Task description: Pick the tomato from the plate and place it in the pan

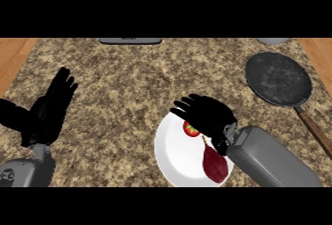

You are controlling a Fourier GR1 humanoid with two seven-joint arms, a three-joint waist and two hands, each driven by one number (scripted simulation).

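A white plate point(178, 160) lies on the granite counter at the lower middle. On it sits a small red tomato point(190, 129) with a green top, partly covered by my right hand point(209, 115). That hand hovers over the plate's upper right part with its fingers curved above the tomato, and I cannot tell whether they touch it. A dark red elongated vegetable point(214, 165) lies on the plate below the tomato. The black pan point(278, 78) rests at the upper right, its brown handle point(316, 130) pointing down-right. My left hand point(50, 107) rests open at the left, fingers up.
A grey flat object point(130, 41) lies at the counter's far edge, and a grey rounded object point(275, 41) shows at the top right. Wooden surfaces point(13, 55) border the granite counter on the left and right.
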